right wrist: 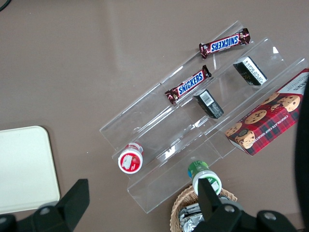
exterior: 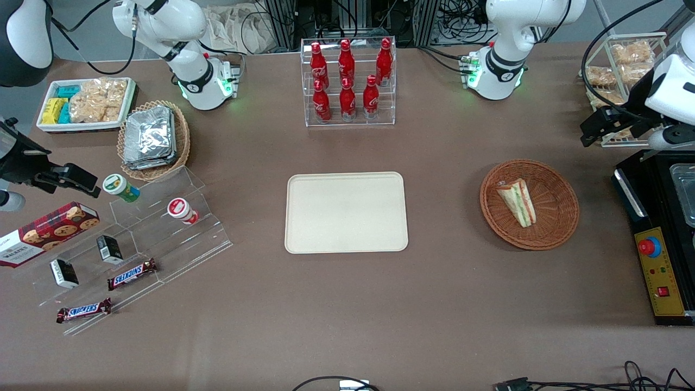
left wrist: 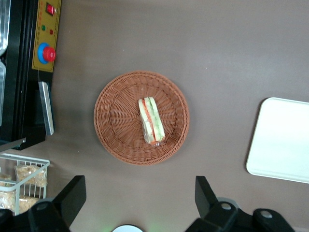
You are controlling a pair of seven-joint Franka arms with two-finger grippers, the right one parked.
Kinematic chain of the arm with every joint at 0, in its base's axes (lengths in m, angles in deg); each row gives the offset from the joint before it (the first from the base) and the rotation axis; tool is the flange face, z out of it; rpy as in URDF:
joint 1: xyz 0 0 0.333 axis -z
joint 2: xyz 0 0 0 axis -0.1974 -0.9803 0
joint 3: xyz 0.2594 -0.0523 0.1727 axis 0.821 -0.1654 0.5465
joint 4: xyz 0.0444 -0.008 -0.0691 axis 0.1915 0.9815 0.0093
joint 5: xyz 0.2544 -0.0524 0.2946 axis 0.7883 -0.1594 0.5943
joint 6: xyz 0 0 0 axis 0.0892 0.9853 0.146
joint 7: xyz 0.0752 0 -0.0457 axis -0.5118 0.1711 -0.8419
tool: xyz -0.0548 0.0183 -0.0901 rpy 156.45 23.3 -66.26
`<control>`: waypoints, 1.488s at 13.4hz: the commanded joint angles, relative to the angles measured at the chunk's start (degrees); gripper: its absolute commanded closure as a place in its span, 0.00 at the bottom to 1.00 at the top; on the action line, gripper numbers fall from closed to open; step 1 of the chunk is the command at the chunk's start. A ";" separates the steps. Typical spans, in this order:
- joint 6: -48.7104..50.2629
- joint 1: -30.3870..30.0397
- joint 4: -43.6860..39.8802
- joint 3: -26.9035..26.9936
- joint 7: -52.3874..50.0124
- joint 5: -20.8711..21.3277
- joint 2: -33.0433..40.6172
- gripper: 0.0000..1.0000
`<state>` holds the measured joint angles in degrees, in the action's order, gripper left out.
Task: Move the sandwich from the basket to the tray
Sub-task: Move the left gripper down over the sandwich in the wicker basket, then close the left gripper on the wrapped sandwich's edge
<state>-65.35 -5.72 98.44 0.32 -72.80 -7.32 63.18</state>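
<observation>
Left wrist view: the gripper (left wrist: pixel 140 203) hangs high above the table with its jaws spread wide and holding nothing, the two dark fingers (left wrist: pixel 72 195) framing the brown wicker basket (left wrist: pixel 113 121). The sandwich (left wrist: pixel 151 121), a clear-wrapped wedge of white bread layered green, orange and red, lies on its side in the basket, ahead of the open jaws and roughly centred between them. The cream tray (left wrist: pixel 285 140) sits well apart from the basket, outside the span of the jaws.

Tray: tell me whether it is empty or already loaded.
Empty. The tray shows only bare cream surface; the sandwich lies in the basket. The open end effector hovers above the basket.
</observation>
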 commanded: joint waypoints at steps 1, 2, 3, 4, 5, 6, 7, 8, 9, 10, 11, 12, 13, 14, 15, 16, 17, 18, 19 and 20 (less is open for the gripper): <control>-4.89 0.05 7.70 0.19 -1.22 0.15 0.99 0.00; -8.23 0.05 11.39 0.19 -2.53 0.16 1.25 0.00; -11.13 0.05 14.64 0.19 -4.02 0.16 1.17 0.00; -14.90 0.05 18.16 0.19 -4.99 0.16 0.90 0.00; -19.90 0.05 22.89 0.19 -6.22 0.16 0.99 0.00; -24.91 0.05 27.38 0.10 -8.06 0.16 0.99 0.00; -29.57 0.05 30.81 0.01 -9.04 0.24 0.82 0.00; -33.18 0.13 32.94 0.01 -9.31 0.24 -0.23 0.00; -35.05 0.13 33.74 0.01 -9.66 0.24 -2.33 0.00; -36.63 0.13 33.84 0.01 -9.66 0.24 -4.87 0.00; -38.91 0.13 34.36 0.01 -9.66 0.24 -6.38 0.00; -41.81 0.13 36.02 0.01 -9.66 0.24 -7.70 0.00; -45.31 0.13 37.51 0.10 -9.66 0.24 -9.28 0.00; -48.05 0.13 38.57 0.10 -9.75 0.24 -10.95 0.00; -49.99 0.13 39.02 0.10 -9.84 0.24 -12.09 0.01; -50.62 0.13 38.94 0.10 -10.10 0.24 -13.24 0.00; -51.23 0.13 39.02 0.01 -10.71 0.24 -14.21 0.00; -52.81 0.22 39.54 0.01 -11.15 0.24 -15.17 0.00; -55.08 0.40 40.59 0.01 -11.16 0.24 -15.79 0.01; -56.59 0.31 41.39 0.10 -11.16 0.24 -16.32 0.01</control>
<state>-118.75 -5.64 138.10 0.46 -82.55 -7.30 47.31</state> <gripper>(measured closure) 0.004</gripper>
